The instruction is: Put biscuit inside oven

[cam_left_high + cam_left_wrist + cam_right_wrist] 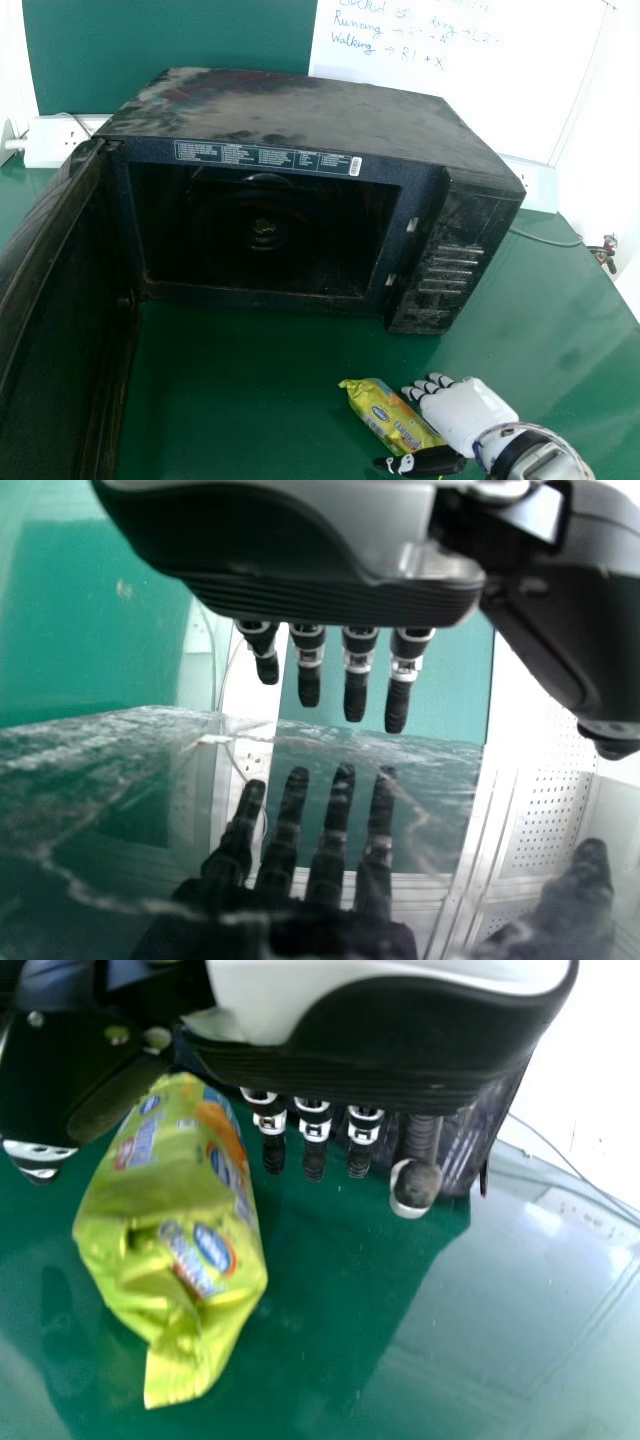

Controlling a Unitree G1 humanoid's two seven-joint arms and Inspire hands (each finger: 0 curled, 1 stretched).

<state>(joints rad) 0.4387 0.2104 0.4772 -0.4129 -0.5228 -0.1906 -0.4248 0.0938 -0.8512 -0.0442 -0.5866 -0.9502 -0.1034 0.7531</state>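
Right hand (470,412) open, biscuit packet (385,412) between thumb and straight fingers, contact unclear; left hand (300,575) open; microwave oven (290,110) apart from packet

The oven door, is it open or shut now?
Open: the head view shows the door swung out at the left, and the oven's dark cavity in plain sight.

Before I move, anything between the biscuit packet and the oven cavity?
Nothing visible stands between the biscuit packet and the oven cavity: just bare tabletop, then the opening's bottom edge. The oven door is swung open on the left, clear of that path.
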